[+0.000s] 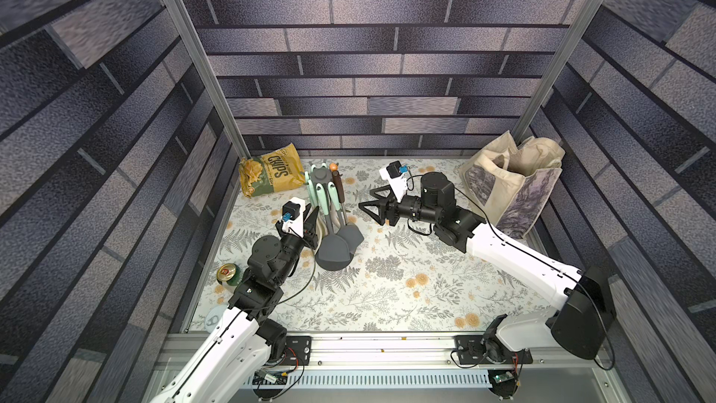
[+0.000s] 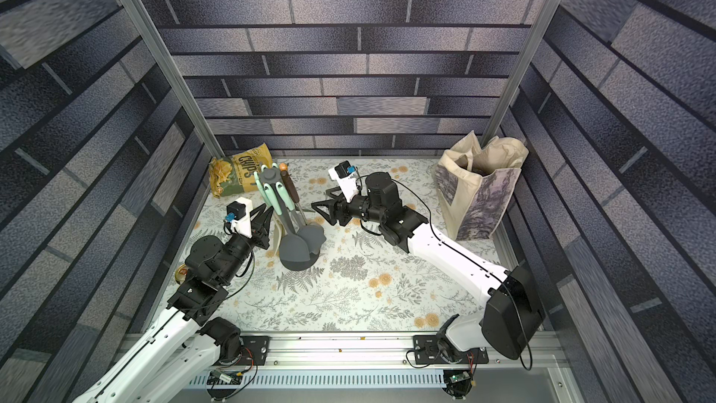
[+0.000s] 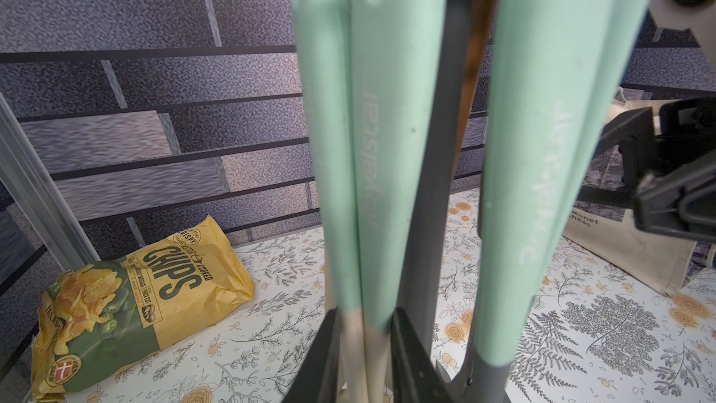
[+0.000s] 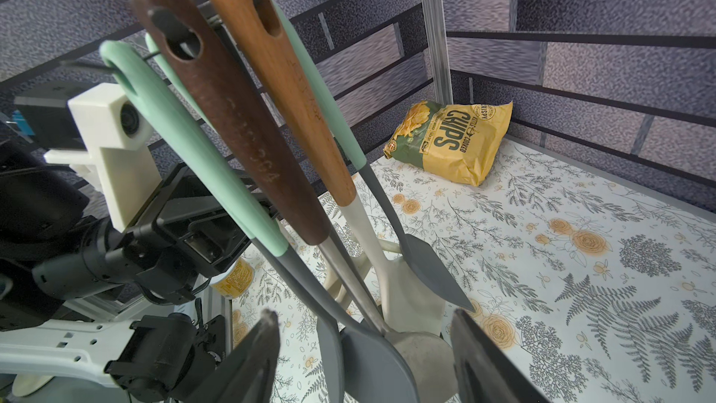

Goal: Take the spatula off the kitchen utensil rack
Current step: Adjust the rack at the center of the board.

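The kitchen utensil rack (image 1: 321,177) stands at the back left, dark grey, with its pole (image 3: 434,188) among several hanging utensils that have mint or wooden handles. My left gripper (image 1: 314,215) reaches in from the rack's left. In the left wrist view my left gripper (image 3: 366,323) is part open around two cream necks side by side below mint handles. I take one of them for the spatula (image 3: 377,354), but its head is hidden. My right gripper (image 1: 366,198) is open to the right of the rack, apart from it. In the right wrist view it (image 4: 364,327) frames the grey utensil heads.
A yellow chips bag (image 1: 271,176) lies in the back left corner. A cream tote bag (image 1: 515,184) stands at the back right. A can (image 1: 226,273) sits beside my left arm. Metal frame posts rise at both back corners.
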